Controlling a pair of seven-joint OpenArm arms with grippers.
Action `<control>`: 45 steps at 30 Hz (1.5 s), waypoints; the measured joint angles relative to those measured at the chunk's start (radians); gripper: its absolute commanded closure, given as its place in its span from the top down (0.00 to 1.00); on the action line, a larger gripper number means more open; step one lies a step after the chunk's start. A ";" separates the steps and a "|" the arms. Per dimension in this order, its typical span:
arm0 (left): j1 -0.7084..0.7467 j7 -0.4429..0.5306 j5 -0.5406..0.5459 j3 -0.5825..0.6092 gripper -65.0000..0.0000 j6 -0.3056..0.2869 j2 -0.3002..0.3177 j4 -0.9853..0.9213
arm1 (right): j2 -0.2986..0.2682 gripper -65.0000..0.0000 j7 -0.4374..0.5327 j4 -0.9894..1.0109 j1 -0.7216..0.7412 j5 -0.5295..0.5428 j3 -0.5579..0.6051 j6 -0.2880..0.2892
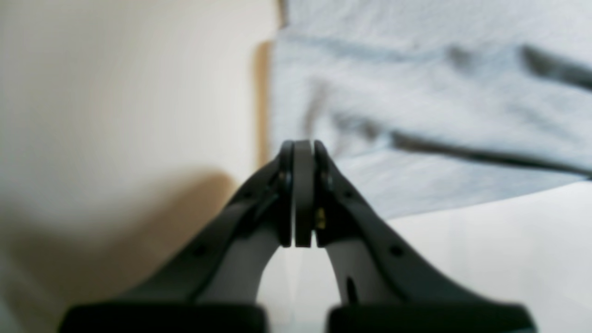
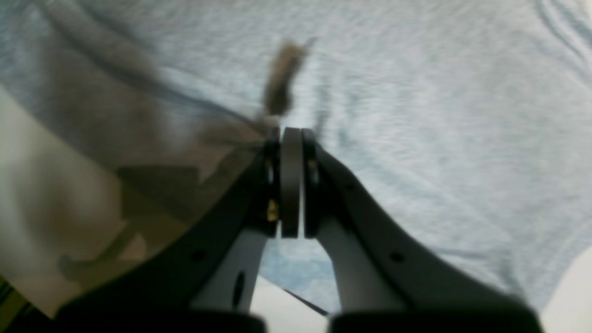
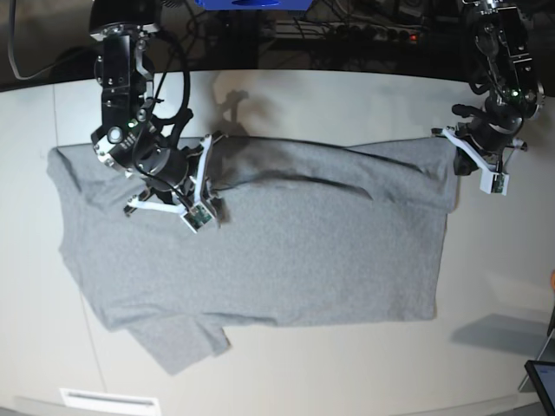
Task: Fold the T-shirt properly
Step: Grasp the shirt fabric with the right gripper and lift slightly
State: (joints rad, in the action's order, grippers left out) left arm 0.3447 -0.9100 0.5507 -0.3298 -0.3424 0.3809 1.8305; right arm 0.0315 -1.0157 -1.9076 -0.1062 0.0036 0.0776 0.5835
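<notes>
Your shirt (image 3: 260, 251) lies spread across the table (image 3: 347, 95), its far edge lying below the two grippers and its near edge and one sleeve flat toward the camera. To fold well, lower and open both grippers and grasp the cloth, then carry both pinched points toward the near edge together, level and at one pace, so the raised edge stays taut and lands straight; judging by the slack ridge along the far edge, pull slightly apart first. The right gripper (image 3: 201, 186) is shut and empty above the shirt's far left part, wrist angled down toward the near edge. The left gripper (image 3: 458, 147) is clenched above the far right corner of the shirt; its wrist view shows no cloth between the pads, so it grips no fabric.
</notes>
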 measured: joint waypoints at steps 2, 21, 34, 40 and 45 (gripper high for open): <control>-0.016 -0.002 0.003 0.003 0.00 0.001 -0.016 0.000 | 0.018 0.00 0.000 0.000 -0.005 0.000 0.005 0.000; -0.151 0.021 -0.230 0.145 0.00 -0.060 -0.083 -0.180 | 0.053 0.00 -0.003 0.039 -0.019 0.008 0.199 -0.114; -0.116 0.065 -0.216 0.135 0.00 -0.060 -0.074 -0.184 | 0.055 0.00 0.060 0.197 -0.010 0.008 0.198 -0.114; -0.095 0.077 -0.213 0.133 0.00 -0.060 -0.072 -0.179 | 0.055 0.00 0.056 0.197 0.021 0.008 0.198 -0.114; -0.089 0.081 -0.213 0.134 0.00 -0.060 -0.070 -0.179 | 0.055 0.00 0.055 0.197 0.021 0.008 0.198 -0.114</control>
State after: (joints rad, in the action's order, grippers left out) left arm 0.2554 -0.8291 0.3378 -0.1963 -0.4019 0.3107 1.6516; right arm 0.0868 -0.9611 -1.7107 -0.0856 0.0113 0.2756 0.4694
